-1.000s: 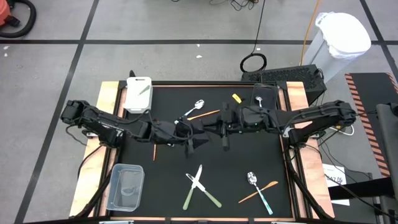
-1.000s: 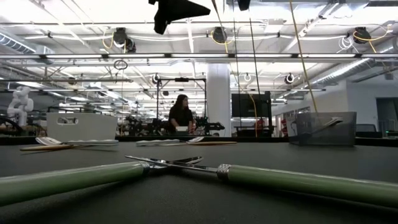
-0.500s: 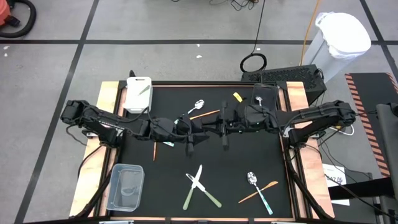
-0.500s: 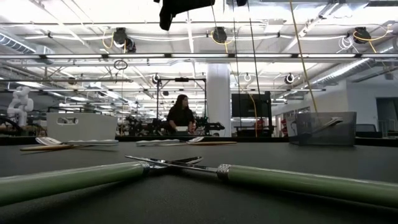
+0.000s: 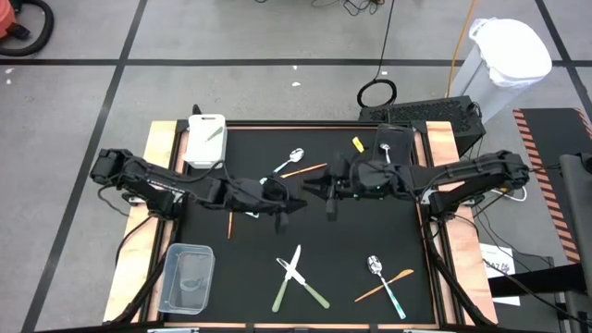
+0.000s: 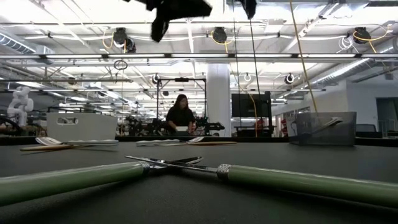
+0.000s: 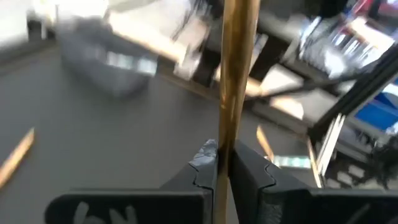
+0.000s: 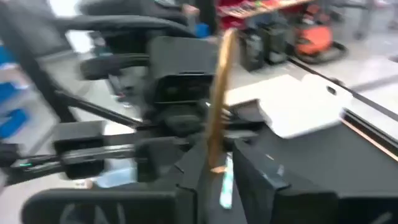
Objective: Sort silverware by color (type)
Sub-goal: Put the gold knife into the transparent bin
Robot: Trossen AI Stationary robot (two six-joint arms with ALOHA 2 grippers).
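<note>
Both grippers meet in mid-air above the table's middle. My left gripper [image 5: 290, 204] [image 7: 227, 167] is shut on a thin orange utensil [image 7: 235, 74]. My right gripper [image 5: 324, 191] [image 8: 219, 173] faces it, its fingers apart on either side of the same orange utensil [image 8: 219, 93]; whether one finger still touches it I cannot tell. On the table lie a spoon and an orange utensil [image 5: 296, 164] at the far side, an orange utensil [image 5: 229, 223] at the left, two crossed green-handled knives [image 5: 296, 277], and a blue-handled spoon over an orange utensil [image 5: 384, 282] near the front. My left gripper pinches the orange utensil between its two fingers [image 7: 205, 163]. The held part [image 7: 226, 146] is on the slim shaft, and the rest runs on past the fingertips. The utensil is lifted clear of the table.
A white bin [image 5: 205, 139] with a green-handled knife stands at the far left, a clear bin [image 5: 188, 277] at the near left, a dark bin [image 5: 393, 143] with a spoon at the far right. A small yellow piece [image 5: 352, 145] is on my right arm.
My left gripper's fingers, wide apart a second ago, have shut on the orange utensil in mid-air beside my right gripper. The utensils on the table have stayed where they were.
</note>
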